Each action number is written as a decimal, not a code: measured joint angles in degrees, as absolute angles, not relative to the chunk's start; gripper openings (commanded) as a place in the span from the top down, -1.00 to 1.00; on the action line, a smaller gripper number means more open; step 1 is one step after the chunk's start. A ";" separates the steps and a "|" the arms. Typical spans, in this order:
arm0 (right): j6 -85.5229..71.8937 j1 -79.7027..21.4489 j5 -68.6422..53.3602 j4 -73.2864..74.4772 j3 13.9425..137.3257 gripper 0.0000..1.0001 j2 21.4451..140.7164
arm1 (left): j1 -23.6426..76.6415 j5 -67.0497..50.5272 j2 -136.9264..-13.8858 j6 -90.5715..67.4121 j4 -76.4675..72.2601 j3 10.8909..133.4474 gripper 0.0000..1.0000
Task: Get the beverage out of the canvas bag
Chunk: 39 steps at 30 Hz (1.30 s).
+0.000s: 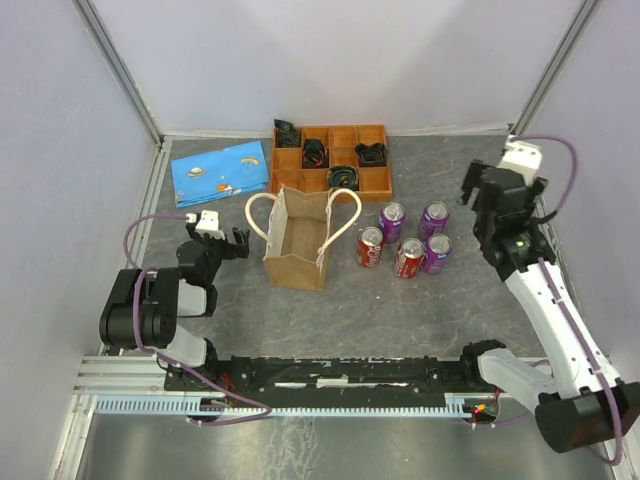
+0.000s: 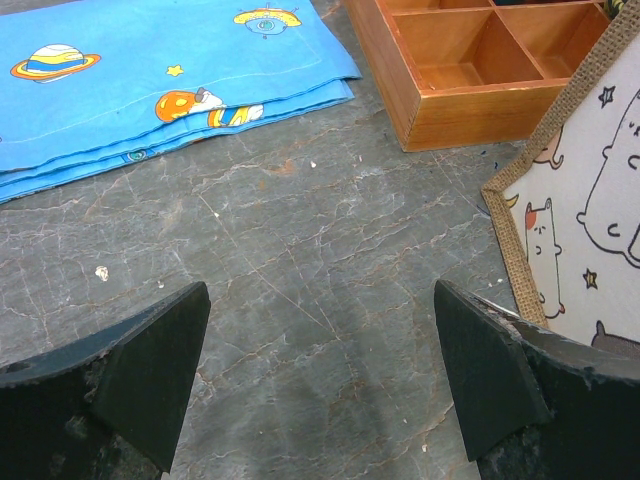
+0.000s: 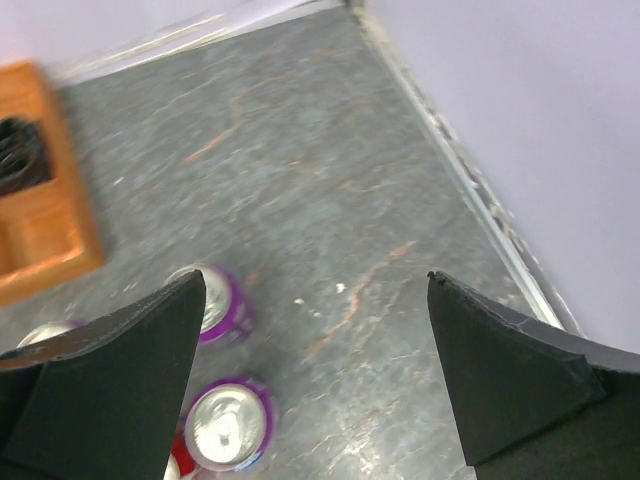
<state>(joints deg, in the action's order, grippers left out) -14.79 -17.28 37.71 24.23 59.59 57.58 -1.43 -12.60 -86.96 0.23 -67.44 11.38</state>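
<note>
The tan canvas bag stands open in the middle, its cream handles spread, and no can shows inside it. Its cat-print side shows at the right of the left wrist view. Several beverage cans stand right of the bag, red ones and purple ones. Three purple cans show in the right wrist view. My left gripper is open and empty, low over the table left of the bag. My right gripper is open and empty, raised to the right of the cans.
An orange compartment tray with dark small items sits behind the bag and shows in both wrist views. A folded blue cloth lies at the back left. White walls enclose the table on three sides.
</note>
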 measured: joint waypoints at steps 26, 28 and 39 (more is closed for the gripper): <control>-26.65 18.74 17.32 27.88 58.63 -0.99 69.08 | -1.43 -12.60 -86.96 0.23 -67.44 11.38 -0.99; -27.11 18.50 18.15 28.40 58.65 -0.99 69.60 | -1.43 -12.60 -86.96 0.23 -67.44 11.38 -0.99; -28.25 16.53 23.09 29.36 58.67 -0.99 70.15 | -1.43 -12.60 -86.96 0.23 -67.44 11.38 -0.99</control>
